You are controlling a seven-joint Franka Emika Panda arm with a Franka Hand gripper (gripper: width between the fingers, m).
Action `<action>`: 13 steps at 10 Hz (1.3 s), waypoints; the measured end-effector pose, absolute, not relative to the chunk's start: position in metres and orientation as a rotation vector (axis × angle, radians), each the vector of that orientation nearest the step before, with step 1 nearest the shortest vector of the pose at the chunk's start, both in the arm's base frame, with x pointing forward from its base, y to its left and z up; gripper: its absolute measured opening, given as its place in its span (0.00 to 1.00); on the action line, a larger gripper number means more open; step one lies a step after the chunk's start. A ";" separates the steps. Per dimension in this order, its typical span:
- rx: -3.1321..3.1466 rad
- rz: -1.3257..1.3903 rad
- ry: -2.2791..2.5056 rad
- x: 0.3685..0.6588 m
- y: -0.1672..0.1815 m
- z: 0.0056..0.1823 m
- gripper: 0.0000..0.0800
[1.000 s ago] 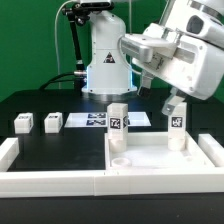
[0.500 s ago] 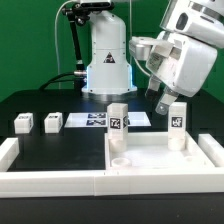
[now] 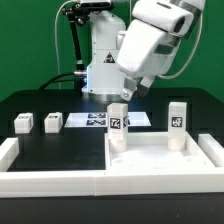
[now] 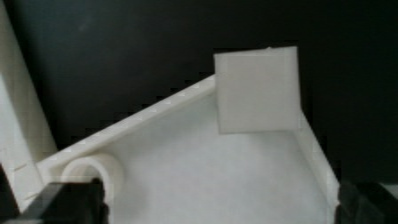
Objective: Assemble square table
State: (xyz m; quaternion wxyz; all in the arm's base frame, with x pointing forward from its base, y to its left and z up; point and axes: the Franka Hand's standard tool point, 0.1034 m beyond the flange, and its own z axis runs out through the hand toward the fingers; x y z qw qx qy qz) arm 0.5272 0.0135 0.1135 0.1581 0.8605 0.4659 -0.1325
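Observation:
The white square slab (image 3: 165,165) lies rim-up at the exterior view's right. Two white tagged legs stand upright on its far corners, one on the left (image 3: 118,125) and one on the right (image 3: 177,121). Two more tagged legs (image 3: 22,122) (image 3: 53,121) lie loose at the left. My gripper (image 3: 138,93) hangs open and empty just above and behind the left standing leg. In the wrist view my gripper (image 4: 214,205) has its dark fingertips (image 4: 63,205) wide apart over the slab (image 4: 196,160), with one standing leg (image 4: 263,90) ahead.
The marker board (image 3: 95,119) lies flat behind the slab, in front of the robot base. A long white rail (image 3: 50,180) runs along the front and left; it also shows in the wrist view (image 4: 18,100).
The gripper has left the right standing leg and swung up and toward the exterior view's left, ending above the left standing leg. Both legs stay upright.

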 end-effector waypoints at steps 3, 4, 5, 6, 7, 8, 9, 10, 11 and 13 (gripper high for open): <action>2.573 -0.415 1.107 0.514 -0.020 0.108 0.81; 2.628 -0.404 1.020 0.506 -0.034 0.100 0.81; 2.656 -0.400 0.938 0.505 -0.035 0.099 0.81; 2.684 -0.378 0.851 0.506 -0.029 0.099 0.81; 2.707 -0.370 0.793 0.505 -0.027 0.099 0.81; 2.738 -0.354 0.679 0.505 -0.024 0.098 0.81; 2.753 -0.344 0.618 0.505 -0.023 0.098 0.81; 2.767 -0.353 0.535 0.500 -0.025 0.096 0.81; 2.773 -0.389 0.475 0.490 -0.033 0.095 0.81; 2.802 -0.458 0.472 0.470 -0.052 0.096 0.81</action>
